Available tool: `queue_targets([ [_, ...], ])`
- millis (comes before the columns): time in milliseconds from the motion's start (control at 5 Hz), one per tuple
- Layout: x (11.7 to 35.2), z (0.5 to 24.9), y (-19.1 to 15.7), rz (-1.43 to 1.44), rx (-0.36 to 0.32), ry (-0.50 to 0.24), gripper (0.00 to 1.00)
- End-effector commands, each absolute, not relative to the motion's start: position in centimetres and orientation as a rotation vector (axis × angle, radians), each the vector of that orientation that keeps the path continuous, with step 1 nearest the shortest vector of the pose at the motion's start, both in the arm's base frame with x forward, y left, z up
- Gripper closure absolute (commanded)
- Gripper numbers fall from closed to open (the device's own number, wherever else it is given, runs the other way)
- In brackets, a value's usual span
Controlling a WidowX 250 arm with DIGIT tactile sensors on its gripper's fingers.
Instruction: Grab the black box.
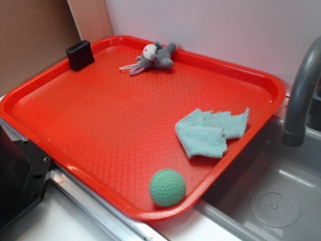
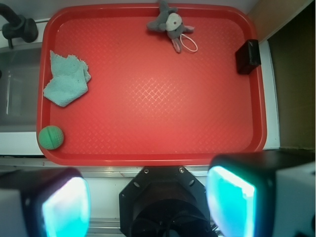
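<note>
Since the fingers do not appear in the exterior view, nothing there shows contact with the black box (image 1: 79, 54); the grab is not yet begun, as far as this view tells. The box sits untouched against the rim at one corner of the red tray (image 1: 30, 131). The tray holds four items: the box, a grey plush toy (image 1: 153, 57) near the back rim, a teal cloth (image 1: 209, 132) crumpled toward the sink side, and a green ball (image 1: 167, 187) at the nearest corner. All are well apart from one another. A grey faucet (image 1: 301, 95) rises beside the tray over a sink (image 1: 271, 201).

Wrist view: the two fingers (image 2: 148, 202) fill the bottom corners, spread wide with nothing between them, their pads (image 2: 229, 202) lit teal-white. They hang outside the tray's near rim (image 2: 148, 159), above the counter (image 2: 111, 190) and a black metal mount (image 2: 165, 202). The black box (image 2: 248, 56) lies well ahead of the fingers and off to the right-hand finger's side, at the tray's far right rim. Plush toy (image 2: 170, 21) far ahead, roughly centred; cloth (image 2: 66, 79) and ball (image 2: 51, 137) ahead on the left-hand finger's side.

Judgement: all steps remain, namely approach, descent and closing on the box.
</note>
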State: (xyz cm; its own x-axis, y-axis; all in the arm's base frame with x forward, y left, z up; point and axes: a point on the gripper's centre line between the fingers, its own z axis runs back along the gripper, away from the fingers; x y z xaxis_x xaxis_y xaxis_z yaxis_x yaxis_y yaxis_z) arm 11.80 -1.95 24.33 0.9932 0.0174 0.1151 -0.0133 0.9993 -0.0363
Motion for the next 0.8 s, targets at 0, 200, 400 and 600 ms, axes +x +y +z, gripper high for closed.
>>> queue_targets([
  [0, 11.8, 24.3, -1.9, 0.015, -0.035, -0.116, 0.0],
  [200, 14.7, 20.3, 1.9, 0.108, 0.008, -0.045, 0.0],
  [400, 17.9, 17.2, 4.6, 0.128, -0.018, -0.048, 0.0],
  [600, 20.7, 14.8, 7.2, 0.165, -0.042, -0.089, 0.0],
])
